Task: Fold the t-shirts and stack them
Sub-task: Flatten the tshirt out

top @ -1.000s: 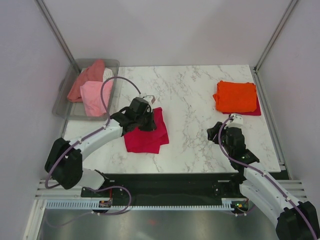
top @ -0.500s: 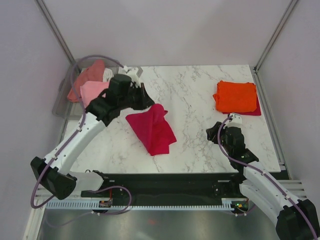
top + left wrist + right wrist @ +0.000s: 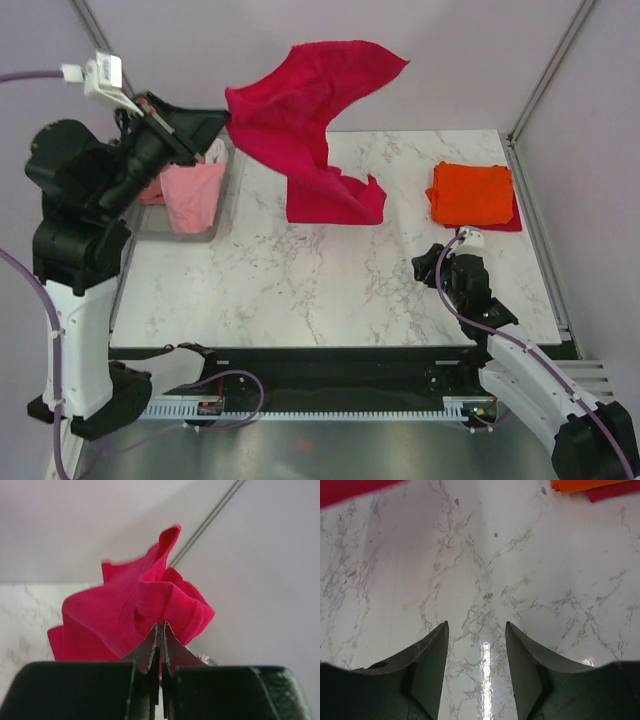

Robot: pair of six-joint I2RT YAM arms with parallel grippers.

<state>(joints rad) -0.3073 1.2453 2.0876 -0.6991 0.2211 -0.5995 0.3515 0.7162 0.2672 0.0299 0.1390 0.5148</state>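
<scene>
My left gripper (image 3: 222,121) is shut on the crimson t-shirt (image 3: 312,120) and holds it high above the table's back left. The shirt billows in the air and its lower end (image 3: 335,200) hangs above the marble. In the left wrist view the jaws are pinched on a fold of the crimson t-shirt (image 3: 135,615). A folded bright orange t-shirt (image 3: 471,192) lies on a folded crimson one (image 3: 512,223) at the back right. My right gripper (image 3: 428,265) is open and empty low over the marble, its fingertips (image 3: 442,630) apart.
A clear grey bin (image 3: 178,228) stands at the back left and holds a light pink t-shirt (image 3: 193,193); its other contents are partly hidden behind my left arm (image 3: 75,200). Grey walls close in the table's left, back and right sides.
My left arm has swung up and to the left, lifting the crimson t-shirt off the table so that it opens out in the air. The right arm has not moved.
</scene>
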